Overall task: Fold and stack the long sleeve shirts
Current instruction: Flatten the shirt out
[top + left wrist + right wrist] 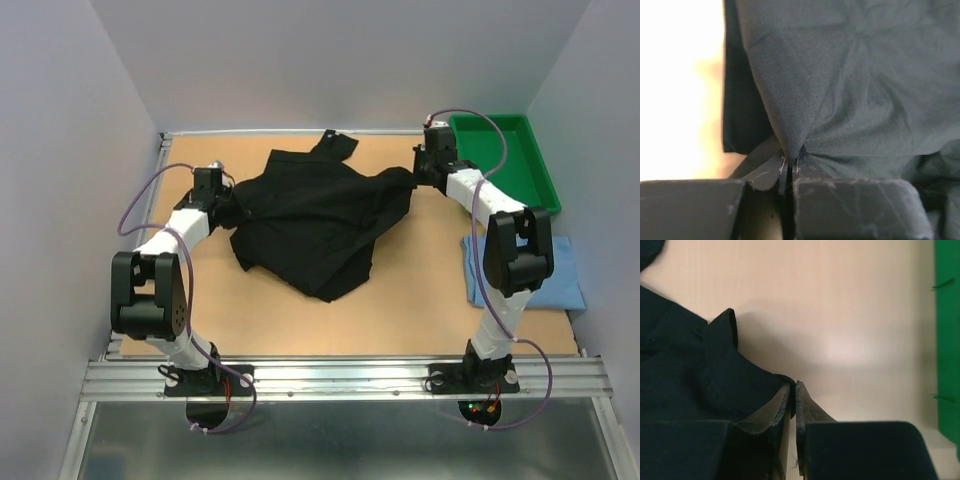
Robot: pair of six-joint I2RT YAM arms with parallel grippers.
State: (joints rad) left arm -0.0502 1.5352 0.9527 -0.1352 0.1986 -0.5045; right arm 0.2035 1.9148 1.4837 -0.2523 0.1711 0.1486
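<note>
The black shirt (315,215) hangs bunched and stretched between my two grippers over the middle of the table. My left gripper (226,203) is shut on its left edge; in the left wrist view the black cloth (850,80) runs pinched into the left gripper (790,162). My right gripper (424,172) is shut on the shirt's right corner; in the right wrist view the cloth (695,380) ends between the closed tips of the right gripper (793,387). The light blue shirt (563,272) lies folded at the table's right edge, partly behind the right arm.
A green plastic tray (510,160) stands at the back right corner, and its edge shows in the right wrist view (946,335). The wooden tabletop (300,320) has a metal rail along the near edge. Grey walls close in on three sides.
</note>
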